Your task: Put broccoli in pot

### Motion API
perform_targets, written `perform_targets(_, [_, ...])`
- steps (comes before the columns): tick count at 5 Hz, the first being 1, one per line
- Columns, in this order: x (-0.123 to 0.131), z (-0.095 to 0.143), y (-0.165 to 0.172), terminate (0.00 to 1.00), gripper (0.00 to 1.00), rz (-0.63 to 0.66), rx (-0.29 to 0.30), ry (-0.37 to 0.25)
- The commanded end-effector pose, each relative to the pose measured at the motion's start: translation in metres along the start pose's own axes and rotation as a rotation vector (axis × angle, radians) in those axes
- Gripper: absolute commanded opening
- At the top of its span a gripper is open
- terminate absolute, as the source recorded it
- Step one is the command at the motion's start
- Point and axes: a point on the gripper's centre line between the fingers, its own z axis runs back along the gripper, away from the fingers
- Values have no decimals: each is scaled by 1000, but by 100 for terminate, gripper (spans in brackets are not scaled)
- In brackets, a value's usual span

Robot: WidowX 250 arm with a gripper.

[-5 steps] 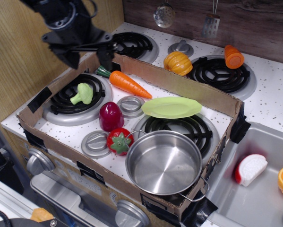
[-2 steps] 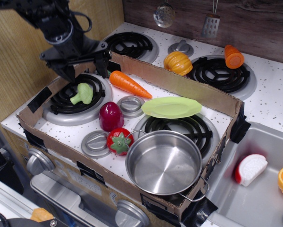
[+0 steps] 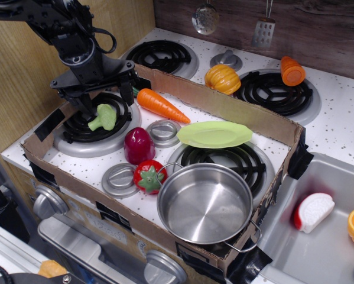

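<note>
The light-green broccoli (image 3: 103, 117) lies on the front left burner (image 3: 76, 139) inside the cardboard frame. The shiny steel pot (image 3: 205, 204) stands empty at the front right, over the edge of the front right burner. My black gripper (image 3: 106, 97) hangs just above the broccoli, open, with one finger to the left of the floret and the other to its upper right. It holds nothing.
An orange carrot (image 3: 159, 105), a lime plate (image 3: 214, 134), a dark red vegetable (image 3: 139, 144) and a red tomato (image 3: 149, 176) lie between broccoli and pot. A cardboard wall (image 3: 224, 106) rings the front burners. A pumpkin (image 3: 222, 79) sits behind; a sink (image 3: 318, 248) lies right.
My gripper has come down and slightly left, from above the cardboard's back left corner to just over the broccoli. The objects have not moved.
</note>
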Motion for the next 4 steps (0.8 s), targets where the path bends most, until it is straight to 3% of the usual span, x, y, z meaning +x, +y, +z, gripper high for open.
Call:
perform_targets(1, [9,3,4,0,100,42,38,-54])
perform_targets(3, [11,-10,-6,0,100,46,25,-38])
perform_targets(4, [17,-9,-10,0,0,12,47,-36])
